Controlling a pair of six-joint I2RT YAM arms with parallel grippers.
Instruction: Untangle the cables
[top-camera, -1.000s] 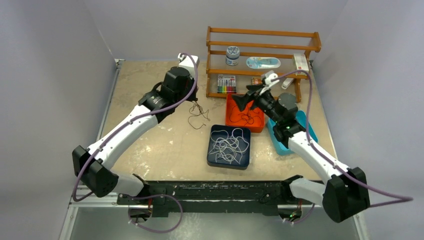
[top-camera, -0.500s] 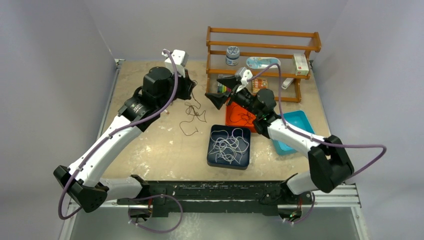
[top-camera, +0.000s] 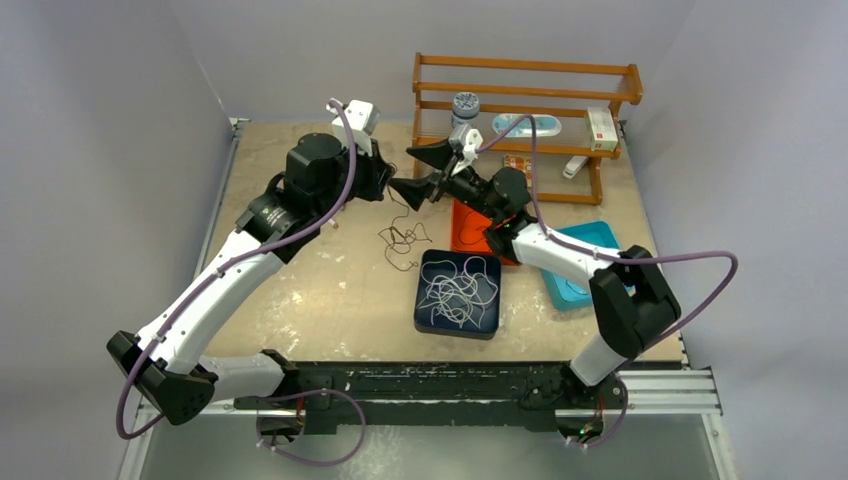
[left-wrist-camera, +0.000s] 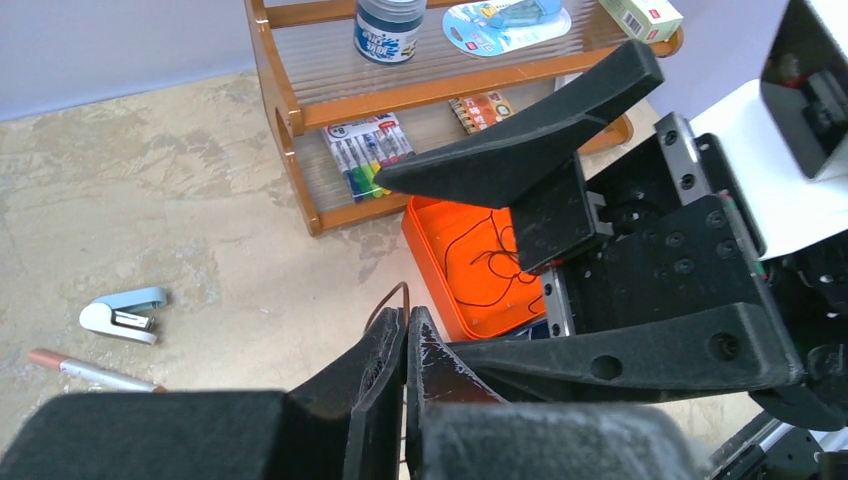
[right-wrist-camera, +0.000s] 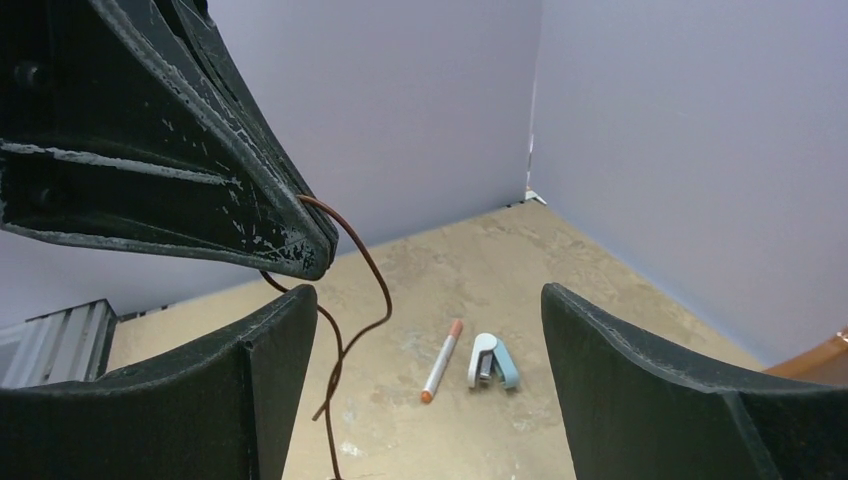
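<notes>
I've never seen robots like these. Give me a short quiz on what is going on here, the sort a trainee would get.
1. True or false: the left gripper is shut on a brown cable.
2. Pick one: the white cable lies in A) the orange tray, B) the dark blue tray, C) the teal tray.
3. Fill the gap: the right gripper, close beside the tip of the left gripper, has its jaws ____.
Key: 1 true; 2 B; 3 open.
</notes>
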